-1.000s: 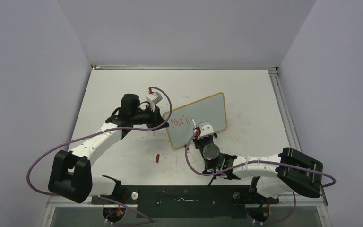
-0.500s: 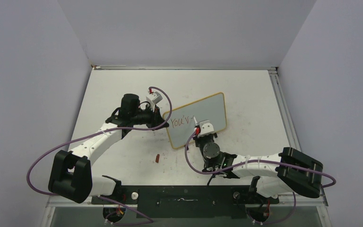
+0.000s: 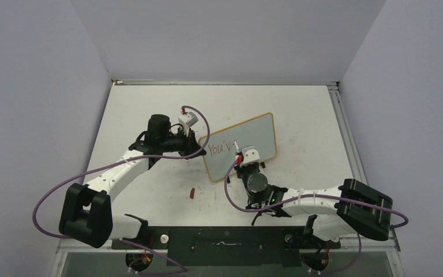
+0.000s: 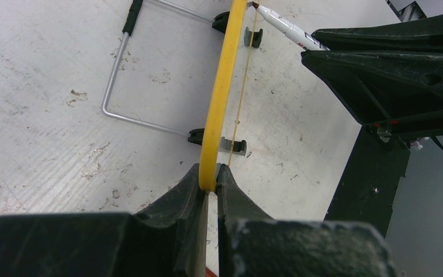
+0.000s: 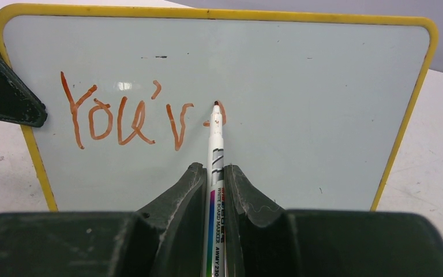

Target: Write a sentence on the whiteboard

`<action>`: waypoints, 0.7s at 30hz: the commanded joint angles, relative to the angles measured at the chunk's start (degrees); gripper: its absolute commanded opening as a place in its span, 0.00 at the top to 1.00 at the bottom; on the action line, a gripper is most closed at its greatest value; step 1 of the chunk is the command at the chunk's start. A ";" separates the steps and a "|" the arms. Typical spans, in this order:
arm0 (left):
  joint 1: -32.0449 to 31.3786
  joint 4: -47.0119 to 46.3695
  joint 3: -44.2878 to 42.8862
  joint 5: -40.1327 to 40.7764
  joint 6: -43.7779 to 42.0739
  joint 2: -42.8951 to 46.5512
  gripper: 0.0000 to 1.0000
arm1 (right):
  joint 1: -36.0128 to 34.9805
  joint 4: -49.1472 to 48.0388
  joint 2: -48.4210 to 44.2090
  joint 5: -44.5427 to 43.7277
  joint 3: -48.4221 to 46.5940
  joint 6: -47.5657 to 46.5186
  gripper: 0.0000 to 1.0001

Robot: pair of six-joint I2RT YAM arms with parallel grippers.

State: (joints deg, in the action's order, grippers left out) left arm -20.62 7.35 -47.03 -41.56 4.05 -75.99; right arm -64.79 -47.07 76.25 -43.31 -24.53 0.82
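Here the whiteboard (image 3: 248, 138), a glossy pale face in a yellow rim, stands mid-table (image 3: 306, 115). The sentence (image 5: 127, 115) reads "You'v" plus 1 started stroke in red. Left tool (image 4: 209, 184) clamps its rim; right tool (image 5: 214, 173) clamps the marker (image 5: 215, 138), tip touching the face.

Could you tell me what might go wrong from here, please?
The left gripper pinches the whiteboard only by its thin yellow rim; pressure from the marker could twist or tip it on its wire stand. The right gripper grips the marker well behind its tip, so it may slip and smear the sentence.
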 commanded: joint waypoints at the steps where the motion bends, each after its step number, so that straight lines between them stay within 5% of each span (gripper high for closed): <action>1: -0.03 7.12 0.45 4.98 -1.77 -1.45 1.00 | -0.18 0.20 0.59 1.72 -0.72 2.30 0.95; 21: -0.03 7.31 0.49 5.17 -1.68 -1.25 1.00 | -2.84 4.98 0.47 -2.73 1.36 7.65 0.95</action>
State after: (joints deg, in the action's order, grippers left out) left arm -20.62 7.40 -47.03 -41.56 4.05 -75.99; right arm -67.59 -43.18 76.55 -44.62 -24.32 6.61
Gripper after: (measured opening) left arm 0.052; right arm 0.147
